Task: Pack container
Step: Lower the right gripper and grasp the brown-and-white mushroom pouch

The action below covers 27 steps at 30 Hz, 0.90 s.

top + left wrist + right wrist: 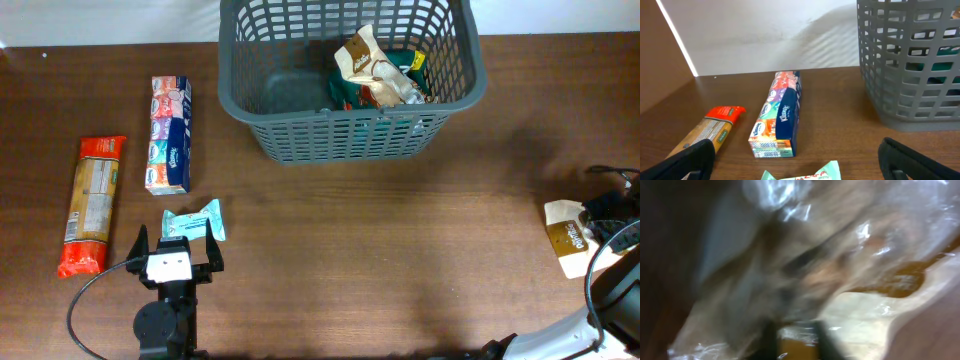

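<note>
My left pincer (178,240) hangs well above the near side of the brown table (400,280) with its fingers spread wide, gripping nothing. A small teal snack packet (195,222) lies just ahead, between the fingertips. Beyond it a Kleenex tissue pack (170,133) lies lengthwise, and a long pasta packet (92,205) with red ends lies to its left, near the table's left edge.

The dark grey basket (340,135) stands at the far edge of the table, ahead and to the right of my left pincer, well apart from it. Bare tabletop runs between us. Inside it, toward its right end, a tan packet (368,62) leans on a green one (408,65); its left half shows bare floor.

My right pincer (603,213) sits at the table's right edge, over a beige and brown packet (566,236). Its wrist view is a blur of crinkled clear film pressed close. I cannot tell whether it is clenched or released. The basket lies far to its left and farther back, with open wood between.
</note>
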### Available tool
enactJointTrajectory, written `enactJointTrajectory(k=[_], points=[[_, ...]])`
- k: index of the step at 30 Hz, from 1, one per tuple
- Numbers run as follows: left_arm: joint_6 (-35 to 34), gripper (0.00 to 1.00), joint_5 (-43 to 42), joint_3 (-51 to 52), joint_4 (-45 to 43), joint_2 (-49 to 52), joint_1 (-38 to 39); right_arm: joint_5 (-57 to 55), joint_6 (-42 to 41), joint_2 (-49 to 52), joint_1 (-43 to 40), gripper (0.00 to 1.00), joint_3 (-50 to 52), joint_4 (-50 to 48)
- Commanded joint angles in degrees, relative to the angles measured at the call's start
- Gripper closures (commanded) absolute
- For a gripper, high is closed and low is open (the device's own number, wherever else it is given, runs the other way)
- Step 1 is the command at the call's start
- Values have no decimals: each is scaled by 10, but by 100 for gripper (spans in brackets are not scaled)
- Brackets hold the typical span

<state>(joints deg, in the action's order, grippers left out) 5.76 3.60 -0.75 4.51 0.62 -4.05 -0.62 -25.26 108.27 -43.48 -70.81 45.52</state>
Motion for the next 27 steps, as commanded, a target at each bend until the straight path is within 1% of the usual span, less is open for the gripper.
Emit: enactJointTrajectory(k=[1,2,3,7,12,16,19,24,27], points=[[-5,1,-4,2,1,-3,-1,27,27,46,-4,21,37,10],[-5,1,-4,2,1,-3,-1,35,40,46,-4,3,37,9],[-5,1,-4,2,1,-3,-1,37,46,46,-4,1,37,8],[-5,1,-4,2,1,-3,-1,36,73,46,0,1,36,7],[-5,1,-4,2,1,-3,-1,37,86,46,9,1,31,7],[-5,1,-4,2,1,-3,-1,31,99,46,32,1,3,19],[-5,1,-4,2,1,-3,-1,3,98,46,56,1,-26,38],[-5,1,-4,2,1,-3,-1,-88,98,46,102,1,-86,78],[-5,1,-4,2,1,-3,-1,-106,99,46,114,1,-119,96]])
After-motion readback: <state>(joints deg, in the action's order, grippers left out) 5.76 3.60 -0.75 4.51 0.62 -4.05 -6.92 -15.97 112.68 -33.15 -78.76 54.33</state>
